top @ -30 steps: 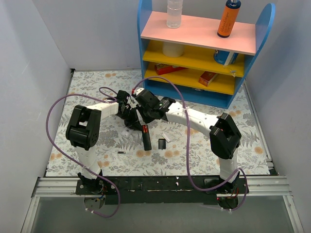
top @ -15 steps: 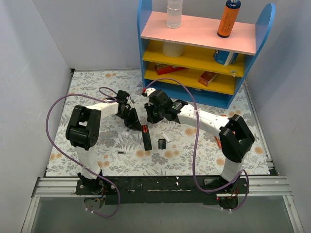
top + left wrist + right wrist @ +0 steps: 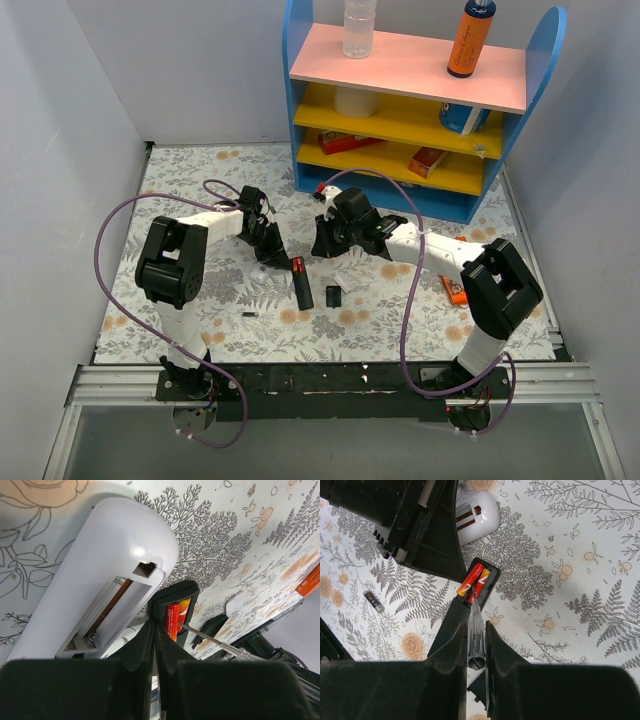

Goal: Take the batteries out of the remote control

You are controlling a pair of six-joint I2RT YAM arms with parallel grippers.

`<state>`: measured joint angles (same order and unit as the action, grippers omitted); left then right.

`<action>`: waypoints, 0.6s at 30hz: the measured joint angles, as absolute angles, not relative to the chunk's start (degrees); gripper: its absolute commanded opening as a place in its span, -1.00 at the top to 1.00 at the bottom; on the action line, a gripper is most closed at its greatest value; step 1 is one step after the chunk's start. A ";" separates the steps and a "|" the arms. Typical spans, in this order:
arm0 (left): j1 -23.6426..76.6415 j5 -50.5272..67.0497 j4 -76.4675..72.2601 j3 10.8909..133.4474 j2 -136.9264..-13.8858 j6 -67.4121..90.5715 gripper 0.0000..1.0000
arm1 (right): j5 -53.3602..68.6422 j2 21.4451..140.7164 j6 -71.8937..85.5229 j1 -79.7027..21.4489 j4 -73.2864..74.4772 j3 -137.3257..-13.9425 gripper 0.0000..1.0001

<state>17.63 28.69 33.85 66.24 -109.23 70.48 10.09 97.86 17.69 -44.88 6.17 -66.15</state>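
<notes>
Remote lies mid-worktop, its open end toward 12 o'clock and the cover just at its 3 o'clock. The left gripper, closed on nothing, sits at 11 o'clock of that end. The right gripper, at 1 o'clock, is clamped on a clear pick aimed at the batteries, both seated in the bay. The pick should probably lever one cell up by its end, gently, with the remote pinned. No label is legible.

You have a blue shelf at far right with a clear bottle and orange bottle on top, an orange pack on the surface at right, and a clear-handled screwdriver in the right gripper.
</notes>
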 measured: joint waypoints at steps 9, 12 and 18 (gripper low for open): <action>17.63 28.86 33.80 66.24 -109.21 70.41 0.92 | 11.11 97.65 17.74 -44.36 5.58 -65.67 0.97; 17.63 29.02 33.76 66.22 -109.14 70.35 0.88 | 11.14 97.60 17.50 -44.36 5.63 -65.67 0.97; 17.76 28.84 33.26 65.87 -108.64 70.37 0.85 | 11.68 97.58 16.29 -44.38 5.89 -65.89 0.97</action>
